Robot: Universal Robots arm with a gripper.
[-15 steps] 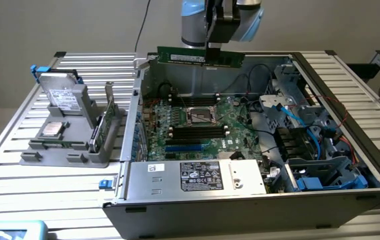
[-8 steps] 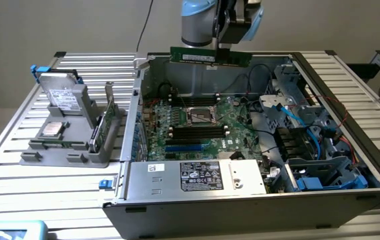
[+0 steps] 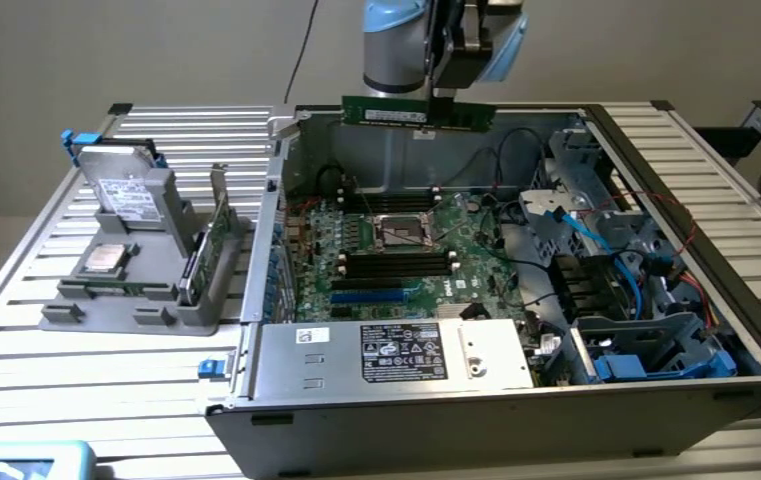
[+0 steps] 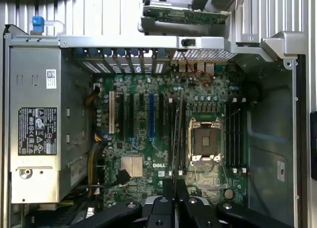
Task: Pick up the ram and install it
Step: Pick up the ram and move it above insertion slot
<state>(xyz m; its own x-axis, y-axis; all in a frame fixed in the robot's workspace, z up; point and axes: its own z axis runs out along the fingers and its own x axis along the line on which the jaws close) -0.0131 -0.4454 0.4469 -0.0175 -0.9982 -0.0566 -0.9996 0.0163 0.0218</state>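
Observation:
The ram [image 3: 418, 113] is a long green stick held level above the back edge of the open computer case [image 3: 740, 330]. My gripper [image 3: 443, 98] is shut on its top edge, toward the exterior view's right end of the stick. In the wrist view the ram [image 4: 177, 134] shows edge-on as a thin dark strip running out from my gripper [image 4: 174, 187], over the motherboard [image 4: 143, 153]. It hangs above the black memory slots [image 4: 168, 129] beside the CPU socket [image 4: 204, 139]. More black slots [image 4: 236, 134] lie on the socket's other side.
A grey holder [image 3: 73, 310] on the slatted table at the exterior view's left carries a hard drive [image 3: 133, 195], a green expansion card [image 3: 209, 250] and a chip [image 3: 105, 258]. Inside the case are the power supply [image 3: 394, 352], blue cables [image 3: 578, 228] and a drive cage [image 3: 647, 345].

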